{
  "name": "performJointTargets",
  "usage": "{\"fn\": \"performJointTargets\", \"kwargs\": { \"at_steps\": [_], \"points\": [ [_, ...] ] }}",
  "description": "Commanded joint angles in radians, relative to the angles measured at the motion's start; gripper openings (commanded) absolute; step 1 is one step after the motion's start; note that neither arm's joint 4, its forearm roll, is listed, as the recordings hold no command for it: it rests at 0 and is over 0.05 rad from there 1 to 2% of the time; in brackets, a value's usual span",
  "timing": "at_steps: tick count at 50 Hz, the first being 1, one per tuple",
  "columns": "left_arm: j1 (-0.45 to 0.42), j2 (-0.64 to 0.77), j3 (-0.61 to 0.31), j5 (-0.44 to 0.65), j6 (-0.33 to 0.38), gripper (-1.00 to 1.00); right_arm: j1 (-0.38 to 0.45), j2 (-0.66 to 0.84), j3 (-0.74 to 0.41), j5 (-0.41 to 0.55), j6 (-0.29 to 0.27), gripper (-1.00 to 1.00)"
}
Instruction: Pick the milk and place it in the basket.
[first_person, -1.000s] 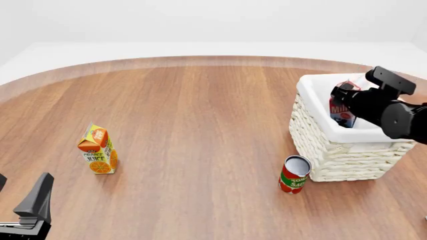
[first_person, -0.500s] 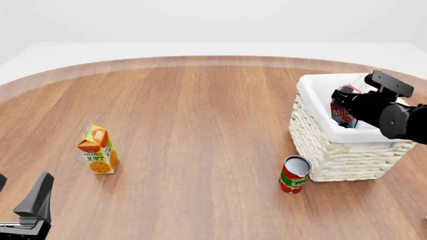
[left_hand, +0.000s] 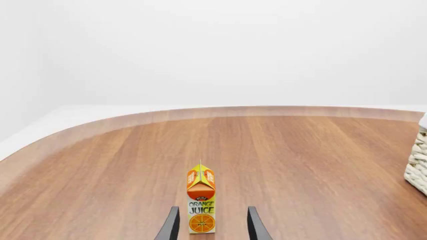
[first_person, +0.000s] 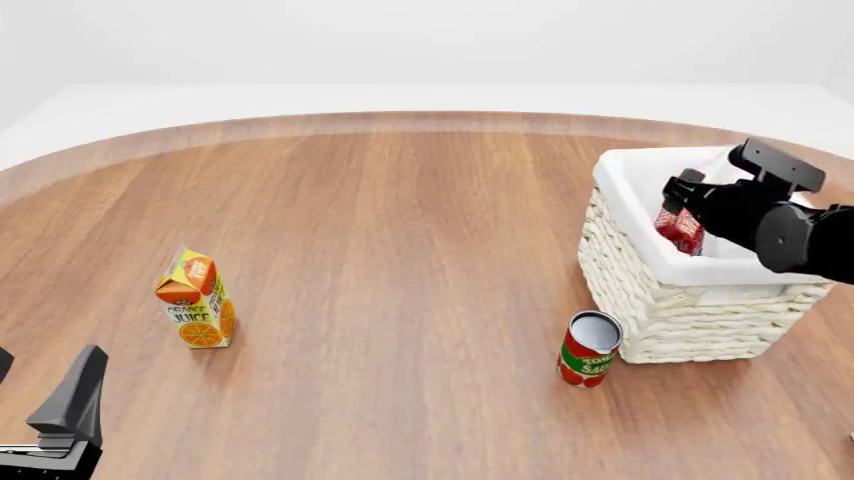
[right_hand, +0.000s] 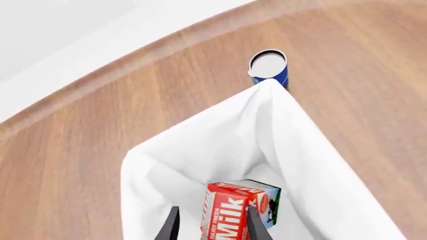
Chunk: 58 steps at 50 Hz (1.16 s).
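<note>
The milk (first_person: 678, 227) sits tilted inside the white wicker basket (first_person: 667, 310) at the right, with only its red top showing above the rim. In the right wrist view the milk (right_hand: 233, 212) lies on the basket's cloth lining (right_hand: 200, 150), apart from the fingers. My right gripper (first_person: 681, 198) hovers open just above the milk, over the basket; it also shows in the right wrist view (right_hand: 211, 227). My left gripper (first_person: 40, 390) is open and empty at the near left edge; it also shows in the left wrist view (left_hand: 211, 227).
An orange juice carton (first_person: 196, 300) stands at the left, ahead of my left gripper (left_hand: 201, 200). A red tomato sauce can (first_person: 589, 349) stands just in front of the basket. A blue can (right_hand: 268, 67) stands beyond the basket's far corner.
The milk has dropped out of my right gripper and sunk lower into the basket, tilting over. The right gripper has opened and stayed above it. The left arm has not moved.
</note>
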Motion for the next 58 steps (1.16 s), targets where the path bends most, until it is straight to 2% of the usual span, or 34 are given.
{"fn": "performJointTargets", "kwargs": {
  "at_steps": [1, 26, 58],
  "points": [
    [0.0, 0.0, 0.0, 0.0, 0.0, 1.0, -0.007, -0.004, -0.028, 0.006, 0.008, 1.0],
    [0.0, 0.0, 0.0, 0.0, 0.0, 1.0, 0.003, -0.079, 0.004, 0.023, 0.008, 1.0],
    [0.0, 0.0, 0.0, 0.0, 0.0, 1.0, 0.062, -0.315, 0.108, 0.145, -0.038, 1.0]
  ]
}}
